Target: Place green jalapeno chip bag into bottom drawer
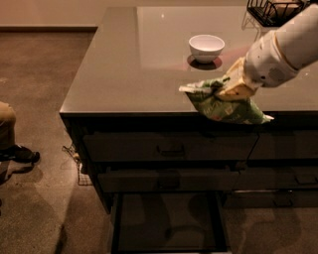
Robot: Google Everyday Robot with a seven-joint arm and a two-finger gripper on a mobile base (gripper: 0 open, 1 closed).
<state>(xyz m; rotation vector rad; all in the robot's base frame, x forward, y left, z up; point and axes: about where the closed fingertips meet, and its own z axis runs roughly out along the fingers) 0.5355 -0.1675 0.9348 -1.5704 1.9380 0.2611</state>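
pickup done: gripper (232,90), right of centre, pinches the chip bag (226,108) by its top, hanging at the counter (124,74) front edge. bottom drawer (166,218), lower centre, stands open, bag not yet inside. lowering and release remain.

Items showing:
- 1 counter (129,74), carrying 1 white bowl (206,47) and 1 wire basket (273,11)
- 1 green jalapeno chip bag (223,106), hanging at counter's front edge
- 1 gripper (229,89), pinching that bag from above
- 3 drawers stacking in left column: 2 handled drawers (169,147) sitting closed, 1 bottom drawer (166,223) standing pulled out
- right column drawers: count not showing clearly
- 1 shoe (22,155), resting on floor at left
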